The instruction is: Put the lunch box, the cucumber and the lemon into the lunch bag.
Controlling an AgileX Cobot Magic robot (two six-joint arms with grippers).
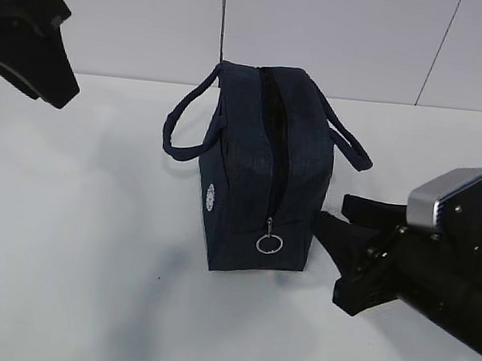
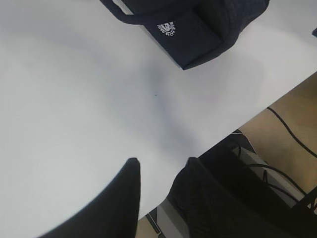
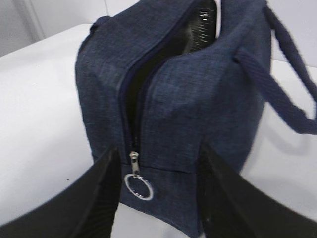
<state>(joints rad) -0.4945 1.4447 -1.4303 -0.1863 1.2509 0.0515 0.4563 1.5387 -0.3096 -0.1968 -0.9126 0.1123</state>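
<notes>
The dark navy lunch bag stands upright mid-table, its zipper open along the top, with the ring pull hanging low on the near end. My right gripper is open just right of the bag's near end. In the right wrist view the bag fills the frame and the ring pull hangs between my open fingers. My left gripper is open and empty over bare table; the bag's logo corner shows at the top. The lunch box, cucumber and lemon are out of view.
The white table has its front edge in the left wrist view, with cables and floor beyond. A white wall stands behind the table. The left arm hangs high at the far left.
</notes>
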